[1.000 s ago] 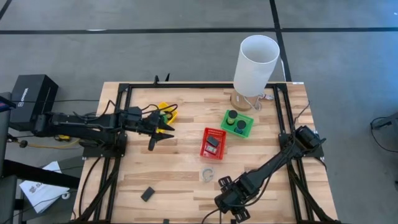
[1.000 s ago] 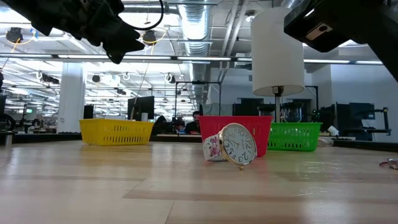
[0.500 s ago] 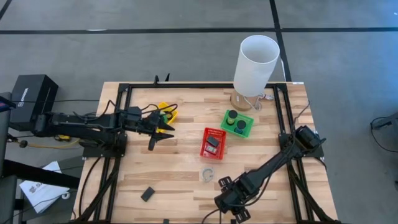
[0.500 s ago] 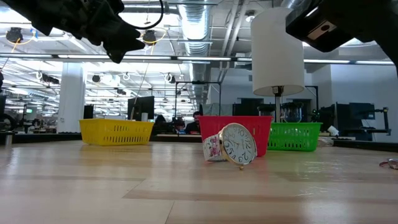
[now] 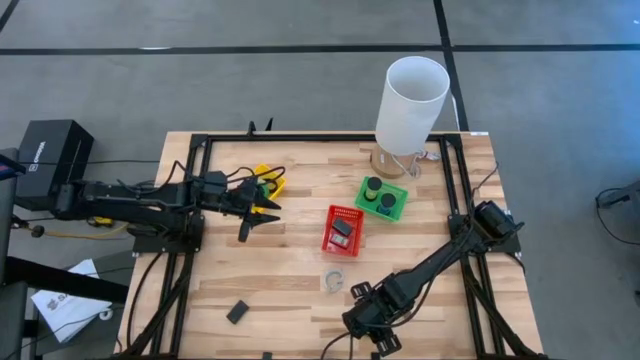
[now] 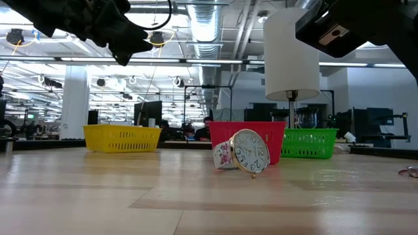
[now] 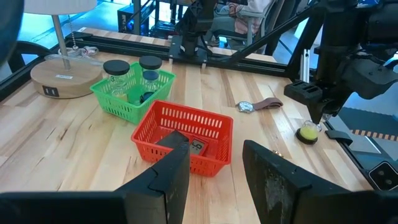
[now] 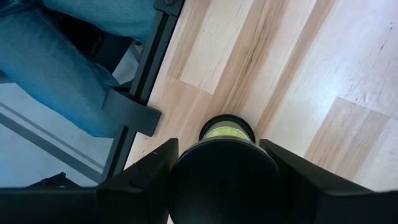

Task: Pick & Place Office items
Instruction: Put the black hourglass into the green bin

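Reading the overhead view as a clock face, your right claw (image 5: 365, 325) sits at about 6 o'clock, close to the near edge of the counter (image 5: 290, 260). Its fingers are apart and straddle a small round item (image 8: 226, 129), a short clear jar with black ends and yellow-green inside, standing upright on the wood. You cannot tell whether the fingers touch it, and nothing is clamped.

Your left claw (image 7: 214, 165) hangs at about 9 o'clock, just beside the yellow basket (image 5: 265, 180). Its fingers are apart too, with nothing between them.

The watch (image 6: 251, 151) lies just toward 6 o'clock of centre, between the red basket (image 5: 342, 230) and the right claw. It has a round white dial in a gold rim, tipped up on its edge, and a brown strap.

A flat black rectangle (image 5: 237, 312) lies alone at 7 o'clock.

Flat dark pieces lie in the red basket. The green basket (image 7: 124, 99) at 2 o'clock holds two clear jars with black lids (image 7: 116, 68), both upright. The tall white cylinder (image 5: 410, 100) stands at 1 o'clock.
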### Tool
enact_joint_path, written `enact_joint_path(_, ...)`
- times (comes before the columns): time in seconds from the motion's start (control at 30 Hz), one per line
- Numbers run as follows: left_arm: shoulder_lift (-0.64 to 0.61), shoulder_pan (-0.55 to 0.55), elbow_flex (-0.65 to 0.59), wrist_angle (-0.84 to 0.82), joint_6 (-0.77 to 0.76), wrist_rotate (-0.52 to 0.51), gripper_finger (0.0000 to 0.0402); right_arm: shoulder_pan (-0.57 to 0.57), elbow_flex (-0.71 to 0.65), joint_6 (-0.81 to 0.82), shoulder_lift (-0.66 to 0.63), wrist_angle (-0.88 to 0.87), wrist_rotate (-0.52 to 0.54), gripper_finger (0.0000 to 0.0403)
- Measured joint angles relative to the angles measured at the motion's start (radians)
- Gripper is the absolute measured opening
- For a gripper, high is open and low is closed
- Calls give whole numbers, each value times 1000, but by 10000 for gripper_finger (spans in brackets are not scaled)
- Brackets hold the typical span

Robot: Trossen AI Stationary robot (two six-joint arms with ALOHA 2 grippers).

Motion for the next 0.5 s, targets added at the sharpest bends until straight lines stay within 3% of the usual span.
enact_joint_path(0.5,0,0,0,1,0,0,143,-21,42,-16,2,-148,4,195)
